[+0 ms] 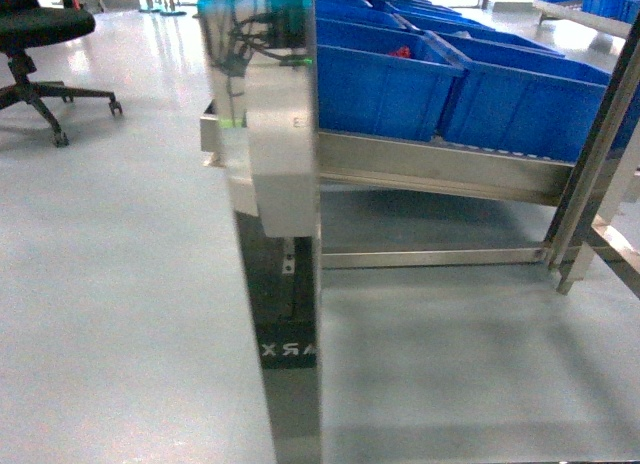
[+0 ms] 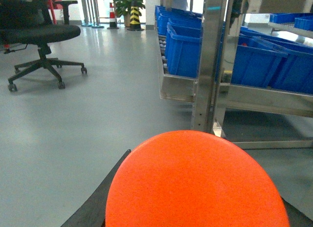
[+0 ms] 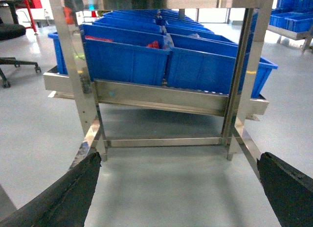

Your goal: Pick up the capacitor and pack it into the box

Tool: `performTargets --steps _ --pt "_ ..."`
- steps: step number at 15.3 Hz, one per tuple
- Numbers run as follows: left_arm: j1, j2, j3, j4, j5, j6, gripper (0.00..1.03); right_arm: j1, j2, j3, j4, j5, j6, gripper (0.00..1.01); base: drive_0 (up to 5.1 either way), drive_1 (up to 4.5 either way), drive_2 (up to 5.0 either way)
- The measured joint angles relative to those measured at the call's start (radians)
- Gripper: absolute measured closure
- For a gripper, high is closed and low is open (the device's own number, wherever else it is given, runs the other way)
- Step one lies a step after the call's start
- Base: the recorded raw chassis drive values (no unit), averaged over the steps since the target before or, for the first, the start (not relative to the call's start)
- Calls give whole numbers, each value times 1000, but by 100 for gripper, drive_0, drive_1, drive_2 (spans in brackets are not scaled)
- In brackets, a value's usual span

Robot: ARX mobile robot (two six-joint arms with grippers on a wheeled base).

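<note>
- Office chair (image 1: 35, 44) stands far left on the grey floor (image 1: 120, 284).
- Left gripper (image 2: 195, 183): a round orange object, likely the capacitor, sits between the fingers; open or closed, cannot tell.
- Steel rack (image 3: 161, 97) carries blue bins (image 3: 127, 58).
- Right gripper (image 3: 178, 188) is spread wide, empty.
- The box to pack into does not clearly show.

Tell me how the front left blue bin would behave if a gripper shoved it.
The bin looks like rigid plastic, so it probably slides rather than flexes. It sits on a sloped metal rack against a front lip, so it likely won't tip forward. Weight is unclear; contents barely show.
</note>
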Motion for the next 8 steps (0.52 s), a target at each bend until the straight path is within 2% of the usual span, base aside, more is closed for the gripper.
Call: performTargets --steps 8 --pt "0 0 0 0 0 0 60 0 0 0 3 0 0 3 -489 243 243"
